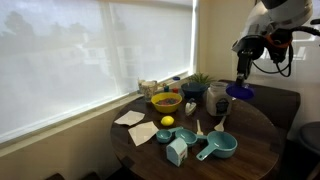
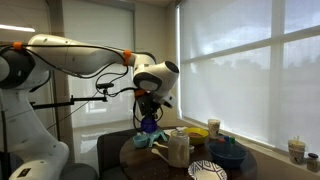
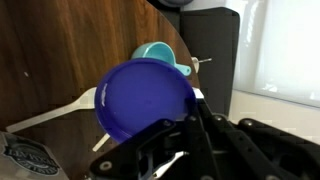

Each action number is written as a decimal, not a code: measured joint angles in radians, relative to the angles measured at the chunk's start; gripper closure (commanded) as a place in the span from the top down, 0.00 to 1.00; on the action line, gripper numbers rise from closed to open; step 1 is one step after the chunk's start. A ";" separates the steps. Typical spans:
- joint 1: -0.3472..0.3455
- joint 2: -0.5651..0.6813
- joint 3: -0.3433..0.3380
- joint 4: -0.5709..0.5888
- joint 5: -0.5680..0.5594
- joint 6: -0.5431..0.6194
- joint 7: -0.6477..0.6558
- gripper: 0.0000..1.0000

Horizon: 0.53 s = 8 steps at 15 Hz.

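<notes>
Step, as I read it: carry phase. Hand (image 1: 241,82) clamped on rim of blue round plastic plate (image 1: 240,92), held in air over far edge of dark round wooden desk (image 1: 250,140), above teal plastic scoop cup (image 3: 155,52). Next move calls for firm grip, plate level. Plate's round, so no long axis; face well off horiz., steep tilt.
</notes>
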 measured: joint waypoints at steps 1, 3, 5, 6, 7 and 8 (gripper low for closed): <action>0.009 0.000 0.005 -0.003 -0.051 -0.001 0.014 0.01; 0.024 0.000 0.014 -0.015 -0.154 -0.001 0.038 0.01; 0.040 0.000 0.022 -0.029 -0.257 -0.001 0.054 0.01; 0.049 0.000 0.026 -0.038 -0.307 0.000 0.059 0.01; 0.057 0.000 0.033 -0.049 -0.357 0.002 0.066 0.01; 0.064 0.000 0.042 -0.061 -0.404 0.011 0.074 0.01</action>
